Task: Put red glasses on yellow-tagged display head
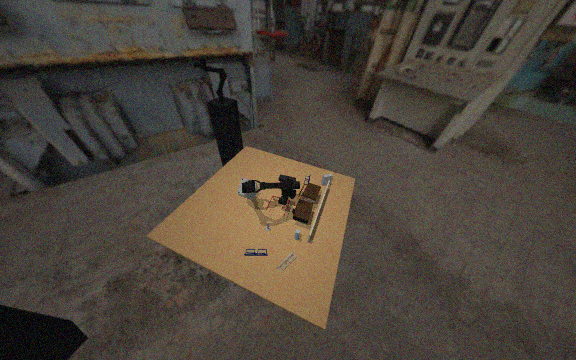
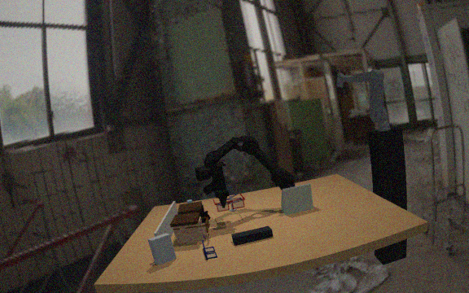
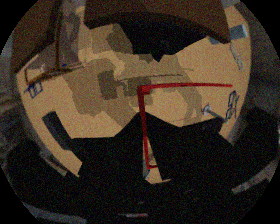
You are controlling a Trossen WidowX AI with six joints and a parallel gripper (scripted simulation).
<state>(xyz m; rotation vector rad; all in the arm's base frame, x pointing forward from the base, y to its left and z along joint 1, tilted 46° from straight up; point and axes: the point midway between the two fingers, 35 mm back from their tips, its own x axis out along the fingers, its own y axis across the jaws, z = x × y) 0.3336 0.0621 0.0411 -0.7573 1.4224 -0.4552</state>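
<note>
Two thin temples make our red glasses (image 1: 271, 202) (image 2: 238, 201) (image 3: 143, 107) light and probably bendy. Our pincer (image 1: 285, 201) (image 2: 223, 205) (image 3: 141, 115) grips them near the heads; we'd keep hold by the stiffer front frame.

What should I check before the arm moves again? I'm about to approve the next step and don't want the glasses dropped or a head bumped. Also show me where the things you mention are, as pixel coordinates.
1. Gripper (image 1: 286, 201) (image 2: 223, 204) (image 3: 141, 115) shut on the red glasses (image 1: 270, 202) (image 2: 238, 203) (image 3: 186, 85): ok.
2. Red glasses clear of the table (image 1: 208, 220) (image 2: 332, 216) (image 3: 96, 122): cannot tell; they look raised.
3. Both display heads (image 1: 312, 191) (image 1: 303, 211) (image 2: 190, 208) (image 2: 187, 228) upright: ok.
4. Yellow tag identified on the target head: cannot tell; no tag is readable.
5. Red glasses seated on a head: not ok; they are held in front of the heads.
6. Blue glasses (image 1: 256, 254) (image 2: 210, 252) out of the gripper's way: ok, probably, as they lie apart from it.
</note>
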